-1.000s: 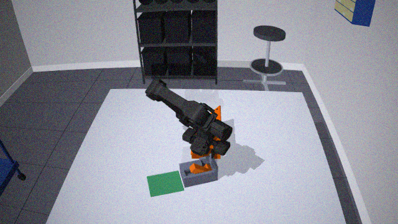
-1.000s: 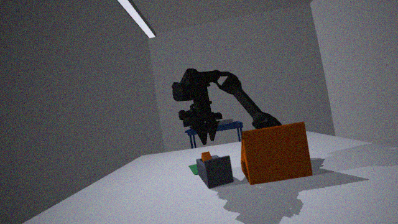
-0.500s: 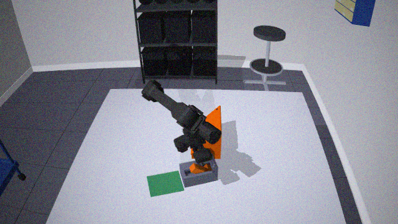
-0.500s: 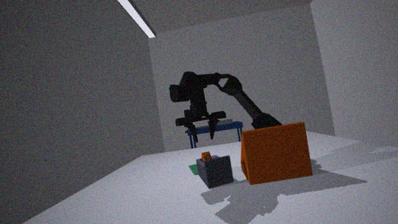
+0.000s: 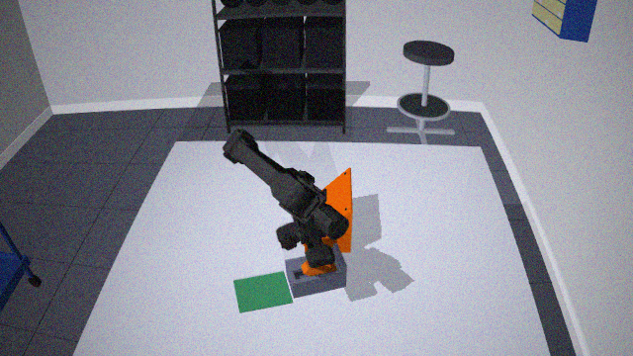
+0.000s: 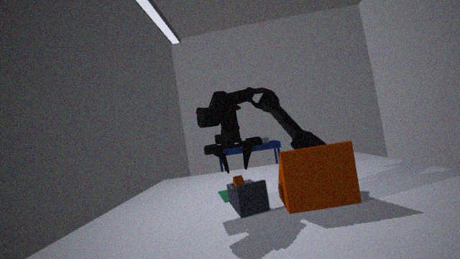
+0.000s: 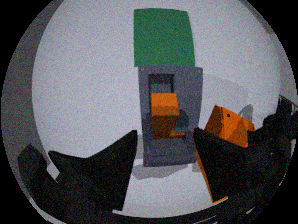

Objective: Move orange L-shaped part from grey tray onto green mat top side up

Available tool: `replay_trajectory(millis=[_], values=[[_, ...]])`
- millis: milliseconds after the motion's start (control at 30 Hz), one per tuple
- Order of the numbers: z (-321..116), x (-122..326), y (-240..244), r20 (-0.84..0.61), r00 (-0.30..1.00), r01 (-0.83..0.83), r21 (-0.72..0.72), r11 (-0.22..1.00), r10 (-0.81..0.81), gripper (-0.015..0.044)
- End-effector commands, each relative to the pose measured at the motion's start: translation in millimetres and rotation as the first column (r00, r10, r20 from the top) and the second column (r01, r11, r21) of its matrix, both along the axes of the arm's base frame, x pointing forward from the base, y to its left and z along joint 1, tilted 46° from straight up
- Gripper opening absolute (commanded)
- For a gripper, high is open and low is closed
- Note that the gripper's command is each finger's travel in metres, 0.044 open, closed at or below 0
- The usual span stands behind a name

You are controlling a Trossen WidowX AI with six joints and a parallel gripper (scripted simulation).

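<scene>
The orange L-shaped part (image 5: 316, 270) (image 6: 238, 180) (image 7: 164, 100) stands tilted in the grey tray (image 5: 321, 287) (image 6: 254, 198) (image 7: 192, 85), with one end sticking up above the rim. Part of the pocket shows uncovered on the side toward the green mat (image 5: 262, 293) (image 6: 223, 196) (image 7: 162, 37). The part's lower end is down in the pocket and partly hidden. My gripper (image 6: 237, 170) (image 7: 166, 133) is open and empty, pointing down above the tray and the part, touching neither. In the top view the arm hides its fingertips.
A large orange wedge-shaped block (image 5: 341, 198) (image 6: 320, 176) (image 7: 220, 122) stands on the white surface close to the tray, on the side away from the mat. A dark shelf (image 5: 282, 71), a stool (image 5: 428, 52) and a blue cart (image 5: 12, 267) stand farther off.
</scene>
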State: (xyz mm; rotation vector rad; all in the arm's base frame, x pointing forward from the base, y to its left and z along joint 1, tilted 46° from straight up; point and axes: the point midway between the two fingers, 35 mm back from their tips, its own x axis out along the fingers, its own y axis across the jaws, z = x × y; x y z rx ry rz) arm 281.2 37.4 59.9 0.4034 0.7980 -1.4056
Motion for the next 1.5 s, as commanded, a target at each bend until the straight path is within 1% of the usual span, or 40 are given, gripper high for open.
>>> replay_trajectory(millis=[0,1000,1167,1467], values=[[-3,0,-4,0.004,1.000,-0.006,-0.002,1.000,0.006,0.0280],[-34,-1,-36,0.005,1.000,-0.006,-0.003,1.000,0.006,0.0280],[-32,-1,-34,0.006,1.000,-0.001,0.001,1.000,0.001,0.0149],[-32,-1,-34,0.006,1.000,-0.001,0.001,1.000,0.001,0.0089]])
